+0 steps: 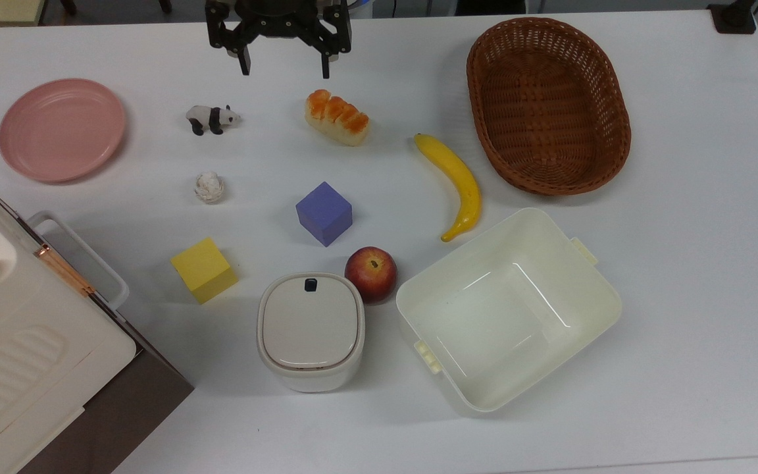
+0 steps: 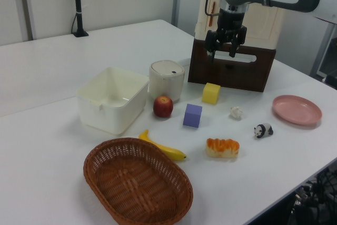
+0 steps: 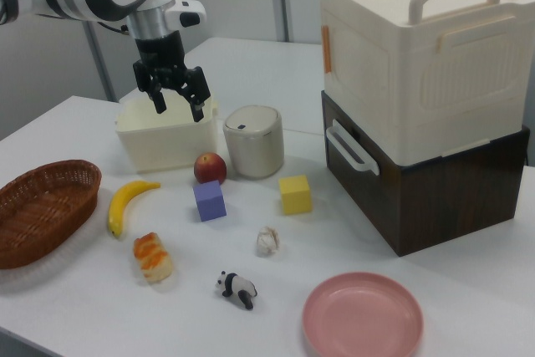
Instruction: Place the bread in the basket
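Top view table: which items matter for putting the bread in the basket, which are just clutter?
Job:
- glossy orange-brown toy bread loaf
- oval brown wicker basket
- black two-finger claw, open, empty

Lying about:
- yellow banana
- red apple
- purple cube
- yellow cube
- toy panda
- pink plate
- cream square plastic tub
- lidded white canister

The bread point(image 1: 337, 117) has a glossy orange-brown top and matt cream sides. The basket point(image 1: 548, 104), upper right of the top view, is brown woven wicker with a rough open weave. The banana point(image 1: 456, 183) and the apple point(image 1: 370, 274) look smooth and slightly shiny. The square tub point(image 1: 508, 308) is smooth cream plastic with bright glints inside. The pink plate point(image 1: 61, 129) is matt. The table point(image 1: 695, 263) is smooth and white. The gripper point(image 1: 283, 66) is matt black.
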`<state>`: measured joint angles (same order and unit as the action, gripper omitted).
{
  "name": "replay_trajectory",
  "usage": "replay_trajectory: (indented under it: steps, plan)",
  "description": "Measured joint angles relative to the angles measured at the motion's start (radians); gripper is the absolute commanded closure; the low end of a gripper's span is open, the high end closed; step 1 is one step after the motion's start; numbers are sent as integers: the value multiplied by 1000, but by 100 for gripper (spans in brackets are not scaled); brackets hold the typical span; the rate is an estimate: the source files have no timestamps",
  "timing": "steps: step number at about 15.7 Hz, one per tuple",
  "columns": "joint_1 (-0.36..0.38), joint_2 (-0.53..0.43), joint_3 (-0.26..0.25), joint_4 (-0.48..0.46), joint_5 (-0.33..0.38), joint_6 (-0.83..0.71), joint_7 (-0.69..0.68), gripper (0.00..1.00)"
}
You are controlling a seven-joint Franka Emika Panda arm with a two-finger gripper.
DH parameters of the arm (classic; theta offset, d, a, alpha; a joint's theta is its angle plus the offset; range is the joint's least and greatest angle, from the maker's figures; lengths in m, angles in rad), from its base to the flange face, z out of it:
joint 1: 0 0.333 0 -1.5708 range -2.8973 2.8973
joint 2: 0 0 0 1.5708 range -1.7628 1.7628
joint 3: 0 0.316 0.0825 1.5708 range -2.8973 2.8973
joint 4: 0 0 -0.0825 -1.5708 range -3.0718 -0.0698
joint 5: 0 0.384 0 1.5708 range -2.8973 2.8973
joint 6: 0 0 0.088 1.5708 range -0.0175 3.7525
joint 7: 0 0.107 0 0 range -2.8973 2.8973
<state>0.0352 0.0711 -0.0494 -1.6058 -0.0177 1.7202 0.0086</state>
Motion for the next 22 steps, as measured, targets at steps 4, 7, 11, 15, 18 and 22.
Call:
replay_trajectory:
  steps: [4,7,11,15,18,22]
  plan:
    - [-34,-17,1,-1,3,-42,-3,0]
    - [-36,-42,4,-20,3,-61,-25,0]
    - [-36,-71,12,-58,3,-61,-72,0]
    - [-34,-76,16,-85,3,-100,-187,0]
    - [-36,-77,16,-87,3,-160,-344,0]
    - [-44,-80,16,-92,3,-175,-457,0]
